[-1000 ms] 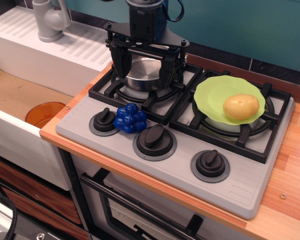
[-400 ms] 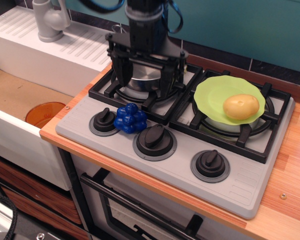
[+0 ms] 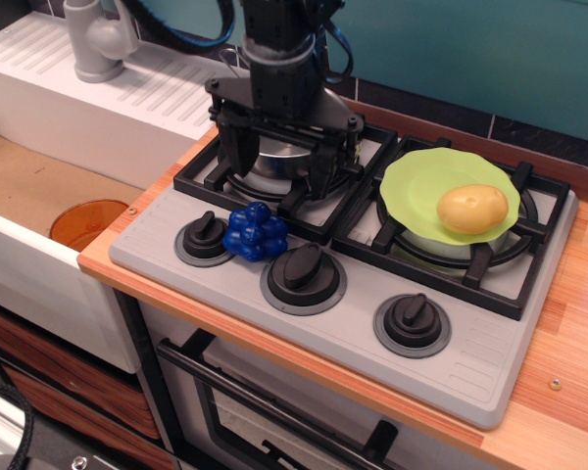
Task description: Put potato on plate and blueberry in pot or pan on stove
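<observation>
The yellow-tan potato lies on the lime-green plate, which rests on the right rear burner of the grey stove. The dark blue blueberry sits on the stove's front strip between the left and middle knobs. The steel pot stands on the left rear burner, mostly hidden by my gripper. The gripper is open and empty, its fingers spread over the pot, just behind and above the blueberry.
An orange bowl sits in the sink at the left. A grey faucet stands on the white drainboard behind it. Three black knobs line the stove's front. Wooden counter runs along the right edge.
The gripper has moved a little forward and left over the pot, toward the blueberry. Potato, plate and blueberry have not moved.
</observation>
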